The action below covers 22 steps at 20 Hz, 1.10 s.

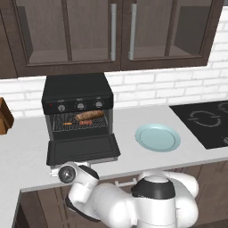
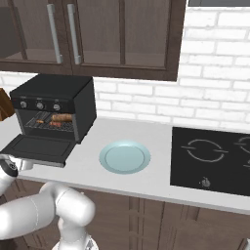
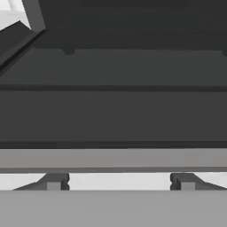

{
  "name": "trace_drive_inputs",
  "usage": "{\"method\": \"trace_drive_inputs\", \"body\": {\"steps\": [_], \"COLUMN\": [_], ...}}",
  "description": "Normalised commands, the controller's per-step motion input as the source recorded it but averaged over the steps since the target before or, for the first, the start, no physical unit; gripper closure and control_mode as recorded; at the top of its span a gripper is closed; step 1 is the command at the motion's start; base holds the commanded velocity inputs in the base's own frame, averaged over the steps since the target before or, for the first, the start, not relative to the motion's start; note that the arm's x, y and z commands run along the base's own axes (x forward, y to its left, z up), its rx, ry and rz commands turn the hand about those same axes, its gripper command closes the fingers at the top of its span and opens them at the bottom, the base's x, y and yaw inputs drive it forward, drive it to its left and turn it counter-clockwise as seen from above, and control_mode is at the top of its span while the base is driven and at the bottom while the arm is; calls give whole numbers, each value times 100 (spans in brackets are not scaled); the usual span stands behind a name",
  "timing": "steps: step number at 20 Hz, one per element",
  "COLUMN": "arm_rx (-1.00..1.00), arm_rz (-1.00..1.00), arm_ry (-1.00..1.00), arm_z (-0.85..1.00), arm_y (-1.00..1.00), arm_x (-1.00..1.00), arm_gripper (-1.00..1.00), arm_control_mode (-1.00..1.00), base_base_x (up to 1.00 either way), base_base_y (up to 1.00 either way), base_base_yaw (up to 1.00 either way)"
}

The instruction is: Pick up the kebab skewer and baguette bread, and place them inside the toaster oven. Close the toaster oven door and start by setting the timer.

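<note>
The black toaster oven (image 1: 78, 91) (image 2: 53, 93) stands on the counter at the left, and its door (image 1: 82, 151) (image 2: 39, 149) lies folded down flat. On the wire rack inside rests the baguette bread (image 1: 90, 116) (image 2: 62, 117). The kebab skewer (image 1: 84, 122) (image 2: 54, 124) lies just in front of it. My wrist (image 1: 67, 173) sits low at the counter's front edge, below the door's front left corner. In the hand view my gripper (image 3: 119, 181) is open, its fingertips (image 3: 53, 182) wide apart close under the door's dark panel (image 3: 113, 111), with nothing between them.
A pale blue plate (image 1: 158, 137) (image 2: 124, 157) lies on the counter right of the oven. A black cooktop (image 1: 207, 122) (image 2: 215, 156) is set in at the far right. A brown wooden object (image 1: 4, 116) stands at the left edge. Dark wall cabinets (image 1: 116, 31) hang overhead.
</note>
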Motion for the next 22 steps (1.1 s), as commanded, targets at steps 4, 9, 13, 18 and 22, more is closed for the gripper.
{"method": "trace_drive_inputs", "body": {"steps": [4, 9, 13, 18, 22], "arm_rx": [0, 0, 0, 0, 0], "arm_rz": [0, 0, 0, 0, 0], "arm_ry": [-3, -6, -5, -3, -4], "arm_z": [0, 17, 25, 29, 37], "arm_y": [0, 0, 0, 0, 0], "arm_x": [9, 4, 8, 14, 10], "arm_gripper": [-100, -100, -100, -100, -100], "arm_control_mode": [-100, -100, -100, -100, -100], "base_base_x": [0, 0, 0, 0, 0], "base_base_y": [0, 0, 0, 0, 0], "base_base_yaw": [0, 0, 0, 0, 0]}}
